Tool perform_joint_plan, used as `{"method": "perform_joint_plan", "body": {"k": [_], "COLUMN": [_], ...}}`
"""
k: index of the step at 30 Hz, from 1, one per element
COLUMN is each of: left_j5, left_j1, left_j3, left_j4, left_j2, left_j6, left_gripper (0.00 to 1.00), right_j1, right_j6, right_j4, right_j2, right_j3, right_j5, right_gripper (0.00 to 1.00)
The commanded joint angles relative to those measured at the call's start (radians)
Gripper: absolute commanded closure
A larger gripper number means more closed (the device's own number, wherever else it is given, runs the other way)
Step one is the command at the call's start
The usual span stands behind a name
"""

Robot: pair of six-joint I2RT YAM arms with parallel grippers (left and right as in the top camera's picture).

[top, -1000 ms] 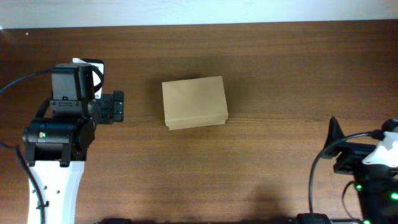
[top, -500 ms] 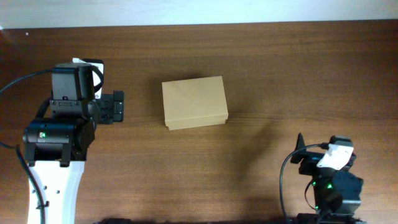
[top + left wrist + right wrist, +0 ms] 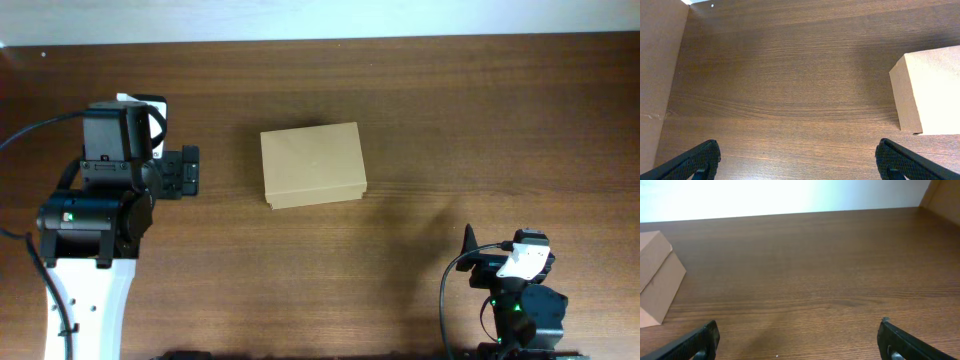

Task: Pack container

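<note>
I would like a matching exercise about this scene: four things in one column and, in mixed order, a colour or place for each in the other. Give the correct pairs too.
Column 1
1. box
2. left gripper
3. right gripper
4. table

Column 2
A. dark brown wood
B. tan cardboard
C. left of the box, open
D. right of the box, low in the overhead view, open

Pairs: 1-B, 2-C, 3-D, 4-A

Matt tan cardboard container [image 3: 312, 165] on grained wood table [image 3: 450, 120].
</note>
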State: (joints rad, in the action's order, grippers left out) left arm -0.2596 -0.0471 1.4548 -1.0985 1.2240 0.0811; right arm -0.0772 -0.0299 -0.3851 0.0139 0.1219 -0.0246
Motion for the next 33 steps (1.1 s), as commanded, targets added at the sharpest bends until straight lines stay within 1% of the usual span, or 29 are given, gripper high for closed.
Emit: {"method": "perform_joint_plan", "body": {"k": [1, 15, 19, 21, 23, 27, 30, 33], "left_j5": [-0.006, -0.006, -0.007, -0.023, -0.036, -0.036, -0.032, -0.033], "left_j1": [0.005, 0.005, 0.005, 0.005, 0.005, 0.005, 0.004, 0.004], "left_j3": [0.001, 0.000, -0.002, -0.009, -0.037, -0.199, -0.407, -0.635], "left_j4": [0.002, 0.002, -0.002, 0.026, 0.115, 0.401, 0.719, 0.994], "left_j2": [-0.006, -0.007, -0.069, -0.127, -0.192, -0.346, -0.449, -0.540], "left_j6": [-0.017, -0.017, -0.017, -0.003, 0.018, 0.018, 0.017, 0.017], "left_gripper": [0.00, 0.00, 0.01, 0.00, 0.00, 0.01, 0.00, 0.00], "right_j1": [-0.008, -0.008, -0.008, -0.008, -0.008, -0.008, -0.008, -0.008], "right_j6": [-0.011, -0.011, -0.011, -0.011, -0.011, -0.011, -0.011, -0.011], "right_j4": [0.004, 0.004, 0.004, 0.004, 0.004, 0.004, 0.005, 0.004], "right_j2": [-0.010, -0.010, -0.010, -0.010, -0.010, -0.010, -0.010, -0.010], "right_j3": [-0.008, -0.008, -0.008, -0.008, -0.008, -0.008, -0.008, -0.008], "right_j5": [0.013, 0.013, 0.013, 0.013, 0.013, 0.013, 0.013, 0.013], "right_gripper": [0.01, 0.01, 0.01, 0.01, 0.01, 0.01, 0.01, 0.01]}}
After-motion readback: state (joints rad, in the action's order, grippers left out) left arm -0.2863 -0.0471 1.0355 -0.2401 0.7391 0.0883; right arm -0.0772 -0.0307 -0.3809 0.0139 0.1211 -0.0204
